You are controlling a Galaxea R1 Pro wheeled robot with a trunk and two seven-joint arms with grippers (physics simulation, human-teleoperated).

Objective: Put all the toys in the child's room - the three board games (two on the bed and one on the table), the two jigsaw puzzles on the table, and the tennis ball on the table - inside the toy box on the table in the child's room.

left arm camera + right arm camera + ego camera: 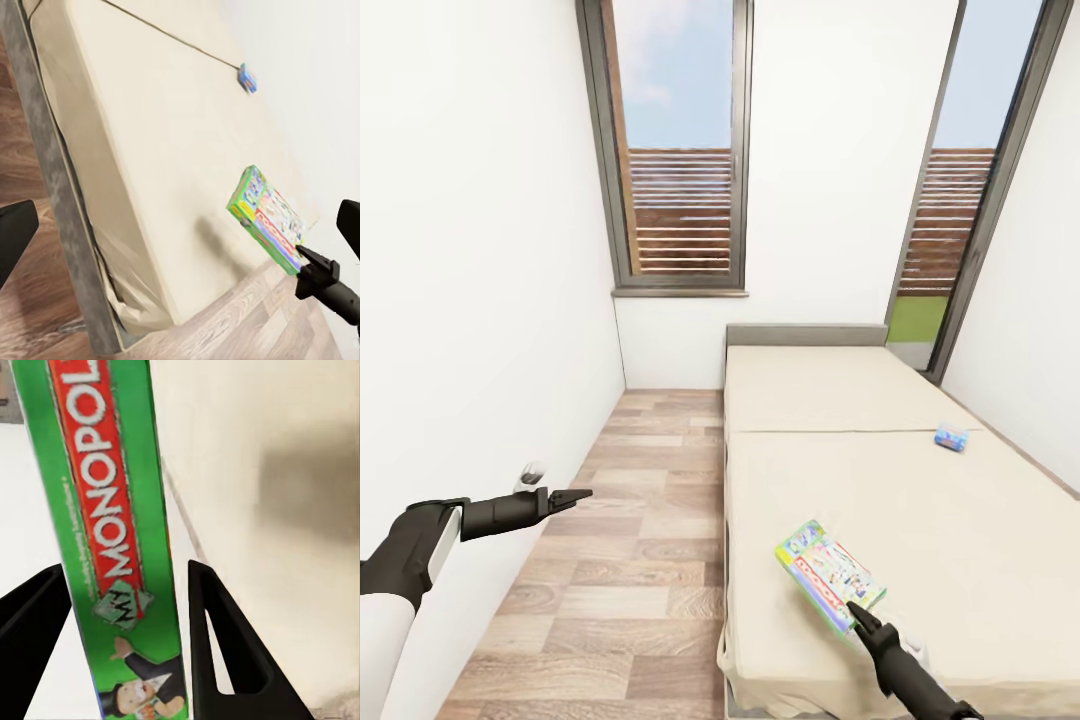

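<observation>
A green-edged board game [828, 572] with a Monopoly label [105, 510] is held tilted a little above the near part of the bed [840, 400], casting a shadow on it. My right gripper [857, 612] is shut on the game's near edge, one finger on each side [217, 637]. A small blue board game [951, 438] lies flat far up the bed, near its right edge. My left gripper [575, 496] hangs open over the floor to the left of the bed, with nothing between its fingers [15, 232]. From the left wrist view I see the held game [268, 217] and the blue game [247, 77].
A strip of wood-plank floor [640, 520] runs between the white left wall and the bed. Two tall windows [680, 150] stand in the far wall behind the grey headboard [806, 334]. The right wall runs close along the bed's far side.
</observation>
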